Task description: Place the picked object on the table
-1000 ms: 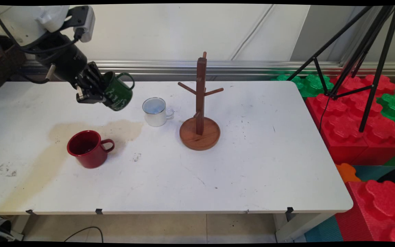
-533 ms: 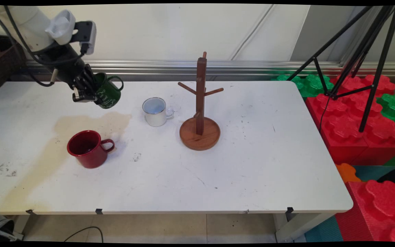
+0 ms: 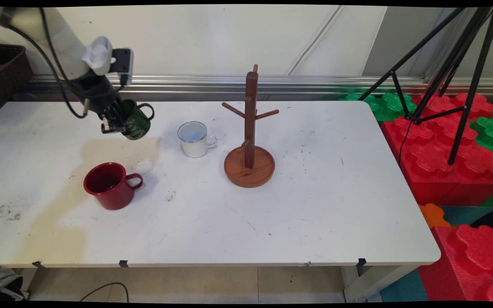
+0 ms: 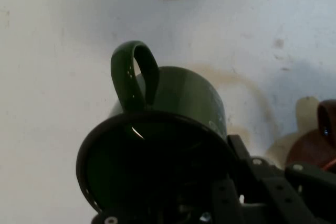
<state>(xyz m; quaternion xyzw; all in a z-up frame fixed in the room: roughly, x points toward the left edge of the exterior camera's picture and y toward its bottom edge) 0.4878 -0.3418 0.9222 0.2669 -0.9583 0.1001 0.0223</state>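
Green mug (image 3: pixel 137 123) held by rim in gripper (image 3: pixel 115 124), tilted, lifted above table (image 3: pixel 315 205) at far left. White mug (image 3: pixel 193 139) and red mug (image 3: pixel 109 185) set nearby; wooden mug tree (image 3: pixel 250 141) beyond.

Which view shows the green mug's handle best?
The hand view: the dark green enamel mug fills the picture, its loop handle standing clear against the white table. The main view shows the mug small, tilted in the hand.
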